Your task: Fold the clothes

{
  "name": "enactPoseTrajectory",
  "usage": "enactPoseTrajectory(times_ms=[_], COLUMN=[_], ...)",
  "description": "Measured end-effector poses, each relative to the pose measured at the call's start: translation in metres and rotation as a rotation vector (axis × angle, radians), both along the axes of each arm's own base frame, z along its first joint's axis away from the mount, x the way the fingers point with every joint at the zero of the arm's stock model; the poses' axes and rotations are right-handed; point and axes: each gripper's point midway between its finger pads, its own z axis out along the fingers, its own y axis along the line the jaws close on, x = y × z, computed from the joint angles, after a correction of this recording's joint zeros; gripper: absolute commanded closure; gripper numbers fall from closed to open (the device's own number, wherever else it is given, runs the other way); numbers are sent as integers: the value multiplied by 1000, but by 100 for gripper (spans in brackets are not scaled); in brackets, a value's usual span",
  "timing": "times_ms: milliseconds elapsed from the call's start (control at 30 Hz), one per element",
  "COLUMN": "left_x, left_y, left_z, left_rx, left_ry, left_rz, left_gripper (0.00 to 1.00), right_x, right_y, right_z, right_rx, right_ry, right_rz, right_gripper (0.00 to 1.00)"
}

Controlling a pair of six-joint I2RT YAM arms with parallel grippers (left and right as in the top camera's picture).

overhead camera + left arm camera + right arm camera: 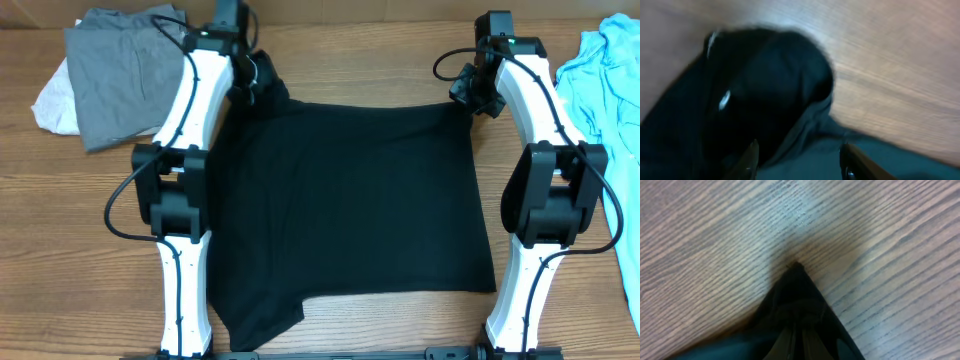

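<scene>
The black shirt (350, 200) lies spread flat in the middle of the wooden table (350, 60), with a sleeve sticking out at the front left. My left gripper (255, 80) is at its far left corner. In the left wrist view its fingers (800, 162) are wide apart over bunched black fabric (770, 85), holding nothing. My right gripper (470, 95) is at the far right corner. In the right wrist view its fingers (800, 345) are pinched together on the pointed corner of the shirt (795, 290), low over the table.
A grey garment (125, 70) lies on a white one (52, 100) at the far left. A light blue garment (610, 70) lies at the far right edge. Both arm bases stand at the front edge, on either side of the shirt.
</scene>
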Motion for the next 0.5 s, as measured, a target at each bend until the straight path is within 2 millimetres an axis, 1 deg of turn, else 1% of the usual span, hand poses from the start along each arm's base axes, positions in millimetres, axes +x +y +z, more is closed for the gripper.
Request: enactPoseTrajectory(times_ms=[33, 100, 233, 300, 400, 467, 500], left_x=[-3, -11, -20, -20, -17, -14, -12], left_y=[3, 15, 49, 68, 91, 100, 102], left_z=[-2, -6, -10, -11, -10, -9, -9], left_rx=[16, 55, 106, 116, 113, 110, 107], left_ry=[16, 54, 105, 115, 110, 97, 89], left_rz=[8, 41, 103, 141, 179, 195, 198], left_gripper=[43, 40, 40, 41, 43, 43, 42], right_x=[0, 0, 0, 0, 2, 3, 3], right_y=[0, 0, 0, 0, 0, 0, 1], right_z=[0, 0, 0, 0, 0, 1, 1], right_rx=[0, 0, 1, 1, 1, 1, 2], right_ry=[2, 2, 0, 0, -8, -13, -14], right_rz=[0, 2, 3, 3, 5, 5, 5], right_gripper=[96, 96, 96, 96, 96, 96, 96])
